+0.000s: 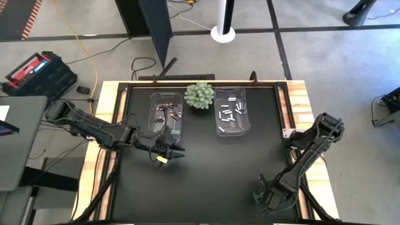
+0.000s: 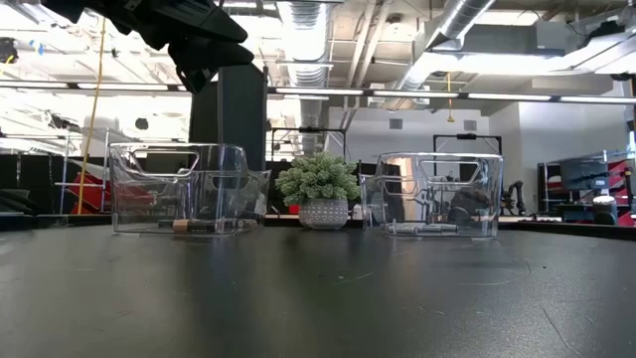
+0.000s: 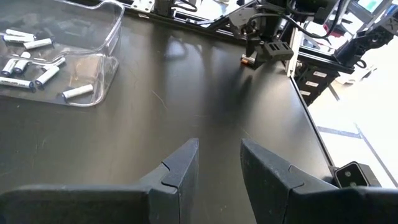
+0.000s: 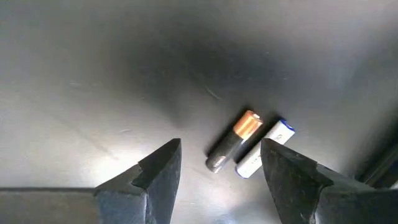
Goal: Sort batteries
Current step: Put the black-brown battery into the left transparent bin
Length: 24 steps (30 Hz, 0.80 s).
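Two batteries lie side by side on the black table below my right gripper point(image 4: 221, 167): a dark one with a copper end point(image 4: 231, 142) and a white one with a blue end point(image 4: 264, 148). That gripper point(image 1: 264, 197) points down near the table's near right corner. It is open and touches neither battery. My left gripper point(image 1: 170, 152) hangs open in front of the left clear bin point(image 1: 167, 114), with nothing between its fingers point(image 3: 219, 167). Dark batteries lie in the left bin, and white batteries point(image 3: 37, 59) lie in the right bin point(image 1: 231, 112).
A small green spiky plant in a pot point(image 1: 200, 95) stands between the two bins at the far edge. The table has a raised wooden frame point(image 1: 300, 94) along its sides. In the low view the left arm point(image 2: 189, 40) hangs above the left bin point(image 2: 179, 189).
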Motion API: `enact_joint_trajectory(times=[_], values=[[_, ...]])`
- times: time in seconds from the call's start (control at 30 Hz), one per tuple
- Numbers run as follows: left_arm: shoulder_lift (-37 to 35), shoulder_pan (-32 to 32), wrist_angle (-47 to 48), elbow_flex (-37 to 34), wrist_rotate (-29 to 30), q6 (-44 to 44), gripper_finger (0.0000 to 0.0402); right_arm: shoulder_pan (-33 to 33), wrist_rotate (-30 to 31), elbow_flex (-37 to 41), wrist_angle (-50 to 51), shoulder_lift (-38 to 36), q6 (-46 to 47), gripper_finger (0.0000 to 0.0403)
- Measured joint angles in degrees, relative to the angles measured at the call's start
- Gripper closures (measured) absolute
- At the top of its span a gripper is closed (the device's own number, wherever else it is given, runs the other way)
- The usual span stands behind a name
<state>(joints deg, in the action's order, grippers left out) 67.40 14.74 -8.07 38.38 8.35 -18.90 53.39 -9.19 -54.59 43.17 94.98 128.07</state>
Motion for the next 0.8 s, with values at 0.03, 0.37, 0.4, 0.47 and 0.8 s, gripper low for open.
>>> enact_joint_trajectory(times=[0.03, 0.37, 0.4, 0.47, 0.8], values=[[0.0, 0.0, 0.0, 0.0, 0.0, 0.1, 0.0285, 0.0, 0.0, 0.0, 0.0, 0.0, -0.1, 0.0164], [0.0, -0.4, 0.0, 0.0, 0.0, 1.0, 0.0285, -0.3, 0.0, 0.0, -1.0, 0.0, -0.4, 0.0163], [0.0, -0.6, 0.0, 0.0, 0.0, 1.0, 0.0285, -0.3, 0.0, 0.0, -1.9, 0.0, -0.4, 0.0163], [0.0, -0.8, 0.0, 0.0, 0.0, 1.0, 0.0285, -0.3, 0.0, 0.6, -4.9, 0.0, -0.6, 0.0163], [0.0, -1.1, 0.1, 0.0, 0.0, 1.4, 0.0285, -1.1, 0.2, 3.5, -9.0, 0.0, -2.0, 0.0164]])
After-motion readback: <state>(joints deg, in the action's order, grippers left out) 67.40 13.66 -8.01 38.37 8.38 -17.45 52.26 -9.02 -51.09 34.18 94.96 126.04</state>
